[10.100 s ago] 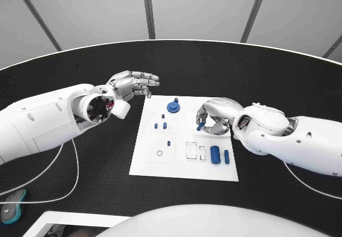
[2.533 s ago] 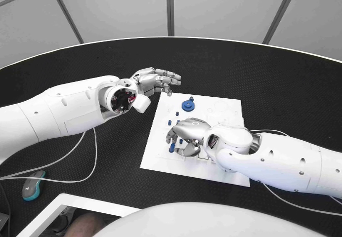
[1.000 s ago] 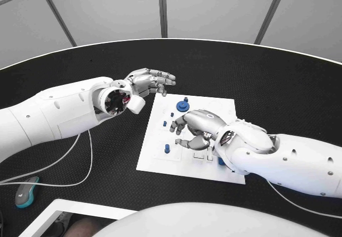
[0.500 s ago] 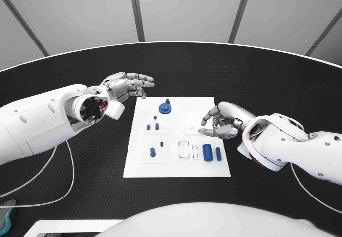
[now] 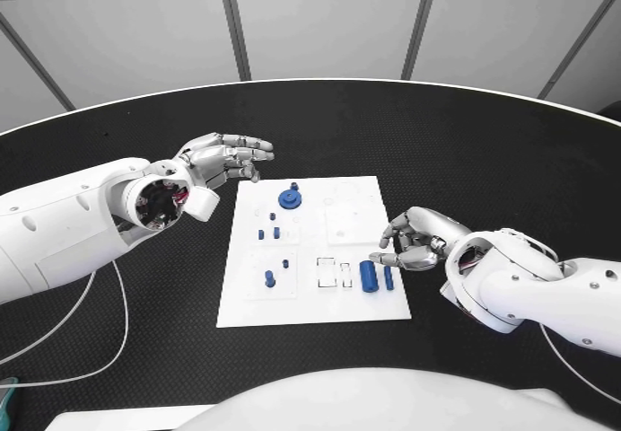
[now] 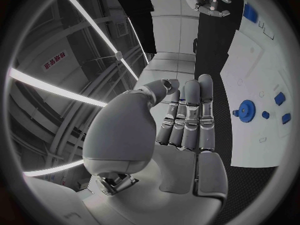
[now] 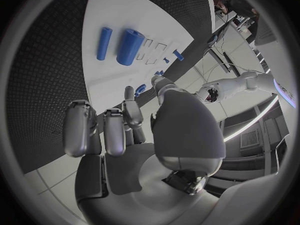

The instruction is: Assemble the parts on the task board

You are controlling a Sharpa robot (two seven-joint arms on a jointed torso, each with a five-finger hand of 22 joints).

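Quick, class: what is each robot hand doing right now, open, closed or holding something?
Left robot hand: holds nothing, fingers extended, open.
Right robot hand: holds nothing, fingers partly curled, open.

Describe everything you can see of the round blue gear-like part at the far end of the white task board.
The round blue gear-like part looks like matte plastic: a flat toothed disc with a small knob rising from its centre. It lies flat near the far edge of the white task board, slightly toward the robot's left. Neither hand touches it; the left hand hovers beyond the board's corner nearby. The left wrist view shows its toothed rim.
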